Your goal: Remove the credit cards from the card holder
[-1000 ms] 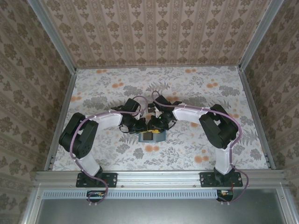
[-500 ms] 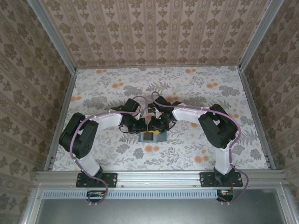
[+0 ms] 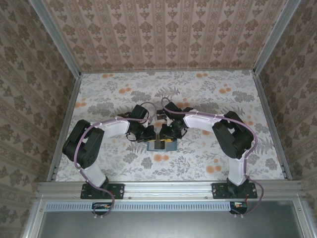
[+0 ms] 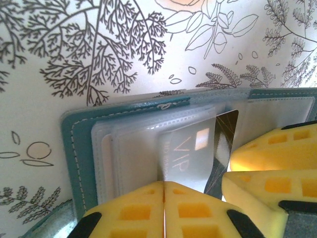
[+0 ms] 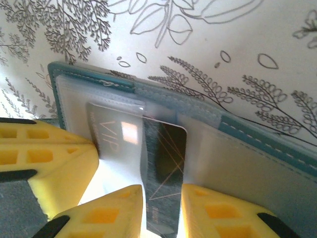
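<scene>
Centrally in the overhead view, the card holder [image 3: 161, 146] lies open on the floral table [image 3: 223, 94], with both grippers over it. The left gripper [image 4: 164, 187] is clenched, its fingertips meeting at the lower edge of the pale card [image 4: 185, 153]; whether it pinches that card cannot be told. The right gripper [image 5: 162, 198] straddles the dark card [image 5: 166, 158], which stands partly out of its sleeve at lower centre.

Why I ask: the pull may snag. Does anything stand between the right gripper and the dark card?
Nothing visible: the right gripper straddles the dark card, still part open. The pale VIP card lies alongside.
</scene>
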`<control>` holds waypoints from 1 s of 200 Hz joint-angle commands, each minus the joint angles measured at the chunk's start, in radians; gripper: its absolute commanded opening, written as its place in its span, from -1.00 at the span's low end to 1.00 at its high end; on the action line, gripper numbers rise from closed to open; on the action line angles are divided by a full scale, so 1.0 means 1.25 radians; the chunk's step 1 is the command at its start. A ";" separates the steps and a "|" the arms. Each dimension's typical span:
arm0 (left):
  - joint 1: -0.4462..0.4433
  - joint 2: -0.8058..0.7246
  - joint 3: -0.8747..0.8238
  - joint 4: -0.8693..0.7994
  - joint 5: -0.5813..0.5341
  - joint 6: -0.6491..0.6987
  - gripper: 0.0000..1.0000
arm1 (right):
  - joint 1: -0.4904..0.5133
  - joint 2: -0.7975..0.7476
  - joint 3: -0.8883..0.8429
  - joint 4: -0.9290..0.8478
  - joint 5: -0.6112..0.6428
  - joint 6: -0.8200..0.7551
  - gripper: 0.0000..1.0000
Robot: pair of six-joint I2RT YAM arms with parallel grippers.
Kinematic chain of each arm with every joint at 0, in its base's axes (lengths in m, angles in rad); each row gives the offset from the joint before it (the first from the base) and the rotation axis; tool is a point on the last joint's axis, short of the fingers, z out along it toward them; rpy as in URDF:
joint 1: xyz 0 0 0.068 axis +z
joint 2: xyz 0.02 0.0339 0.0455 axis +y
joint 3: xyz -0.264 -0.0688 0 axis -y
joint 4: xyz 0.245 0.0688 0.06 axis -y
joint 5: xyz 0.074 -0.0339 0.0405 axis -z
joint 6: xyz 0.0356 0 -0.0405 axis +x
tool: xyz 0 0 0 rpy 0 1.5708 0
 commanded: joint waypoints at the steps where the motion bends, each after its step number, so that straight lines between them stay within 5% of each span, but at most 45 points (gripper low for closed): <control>1: 0.007 -0.007 0.000 -0.041 -0.009 0.006 -0.82 | -0.003 -0.030 0.005 -0.044 0.022 -0.013 -0.42; 200: 0.004 0.033 -0.001 -0.062 -0.030 0.016 -0.86 | -0.029 -0.054 -0.095 0.170 -0.143 0.064 -0.50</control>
